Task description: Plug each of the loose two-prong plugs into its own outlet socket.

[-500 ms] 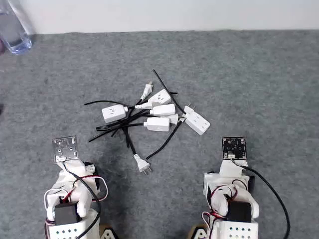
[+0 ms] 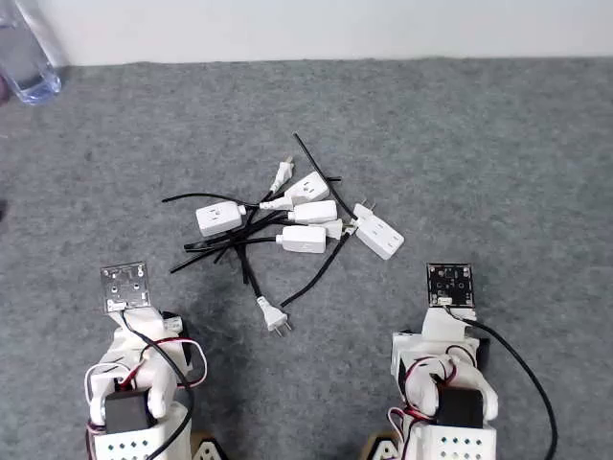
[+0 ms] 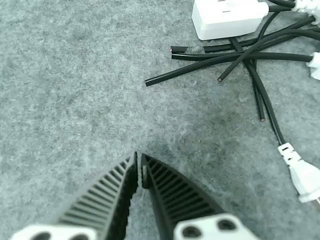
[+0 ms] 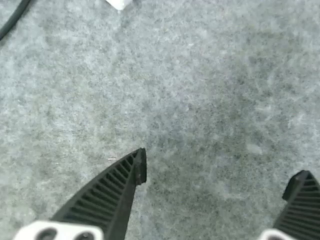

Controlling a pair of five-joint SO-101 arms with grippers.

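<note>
Right of shut, empty L gripper [image 3: 139,158], plug [image 3: 299,171] is yet ungrasped; jaws must be opened 1st. R gripper [image 4: 221,165] is spread wide.

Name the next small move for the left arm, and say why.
Probably open the left gripper and ease it toward the loose plug. The gripper is shut over bare carpet, holding nothing, and that plug lies apart from the pile, off to the gripper's right.

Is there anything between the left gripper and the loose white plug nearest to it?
Nothing visible. Only bare grey mat lies between the shut left gripper and the white plug. The black cords lie farther off, outside that path.
</note>
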